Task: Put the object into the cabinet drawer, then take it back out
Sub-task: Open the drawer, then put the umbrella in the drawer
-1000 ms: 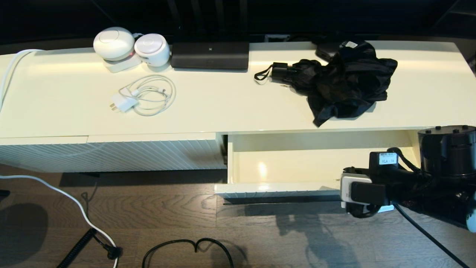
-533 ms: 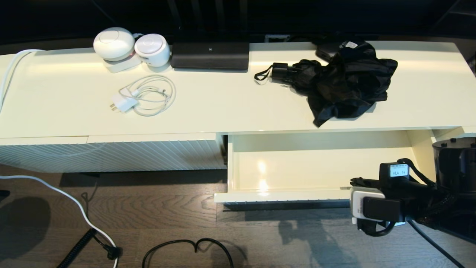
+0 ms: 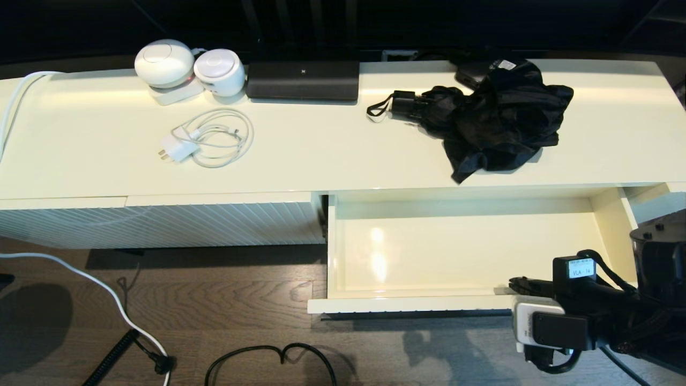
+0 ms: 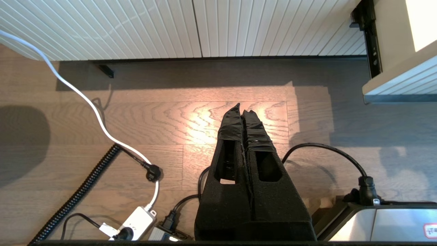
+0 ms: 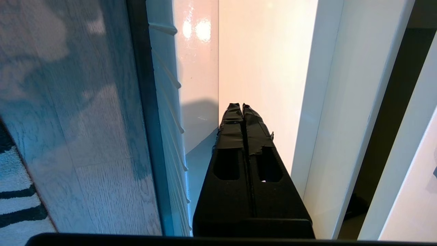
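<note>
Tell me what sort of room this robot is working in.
Probably a living room at home: a long, low cream cabinet on wood flooring, with a dark set-top-style box, two white round gadgets and a phone charger on top, plus a black umbrella.

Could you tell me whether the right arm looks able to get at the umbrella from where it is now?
Probably yes. The umbrella lies uncovered on the cabinet top, and the right gripper, shut and empty, sits at the open drawer just below it.

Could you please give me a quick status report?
Right gripper shut inside the open cream-white ribbed drawer. Left gripper shut, parked over the floor. Rumpled black folding umbrella lies on the cabinet top.
</note>
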`<state>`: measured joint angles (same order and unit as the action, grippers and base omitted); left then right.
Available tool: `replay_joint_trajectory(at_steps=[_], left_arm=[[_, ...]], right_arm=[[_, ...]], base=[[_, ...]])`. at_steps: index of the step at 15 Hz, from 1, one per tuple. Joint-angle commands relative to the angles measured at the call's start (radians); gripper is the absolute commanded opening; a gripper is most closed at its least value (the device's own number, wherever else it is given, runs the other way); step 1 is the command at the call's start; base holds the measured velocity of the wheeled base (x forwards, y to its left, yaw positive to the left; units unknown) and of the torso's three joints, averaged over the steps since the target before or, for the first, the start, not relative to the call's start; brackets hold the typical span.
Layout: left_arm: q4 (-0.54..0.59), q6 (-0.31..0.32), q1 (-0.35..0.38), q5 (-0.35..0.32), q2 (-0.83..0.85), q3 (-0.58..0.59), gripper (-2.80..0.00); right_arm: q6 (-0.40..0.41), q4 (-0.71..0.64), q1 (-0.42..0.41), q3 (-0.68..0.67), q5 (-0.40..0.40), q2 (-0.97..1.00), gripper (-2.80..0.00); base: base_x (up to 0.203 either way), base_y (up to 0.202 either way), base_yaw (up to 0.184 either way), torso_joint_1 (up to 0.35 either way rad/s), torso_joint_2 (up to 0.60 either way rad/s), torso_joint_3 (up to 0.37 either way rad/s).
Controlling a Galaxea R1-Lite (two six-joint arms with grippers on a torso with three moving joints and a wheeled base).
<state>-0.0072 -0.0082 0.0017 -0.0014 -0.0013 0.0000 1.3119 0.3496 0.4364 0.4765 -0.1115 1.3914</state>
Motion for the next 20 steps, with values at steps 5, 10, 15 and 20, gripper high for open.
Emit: replay_joint_trajectory(at_steps=[5,10,15,20], left_arm=[[0.000,-0.001,0.000,0.000,-0.002,0.000,-2.80],[0.000,-0.001,0.000,0.000,-0.002,0.000,-2.80],[0.000,-0.001,0.001,0.000,-0.002,0.000,-2.80],[0.000,-0.001,0.000,0.000,-0.002,0.000,-2.80]], right_arm=[[0.007,-0.006,0.007,-0.044,0.001,-0.038,-2.80],[0.007,-0.014,0.007,-0.053,0.001,-0.068,-2.80],[0.004,-0.014,0.006,-0.009,0.000,-0.141,-2.80],[-0.020,-0.062,-0.012,0.119,-0.012,-0.252,-2.80]], base=[[0.000,0.000,0.000,0.000,0.00,0.000],[0.000,0.000,0.000,0.000,0.00,0.000],[0.000,0.000,0.000,0.000,0.00,0.000],[0.000,0.000,0.000,0.000,0.00,0.000]])
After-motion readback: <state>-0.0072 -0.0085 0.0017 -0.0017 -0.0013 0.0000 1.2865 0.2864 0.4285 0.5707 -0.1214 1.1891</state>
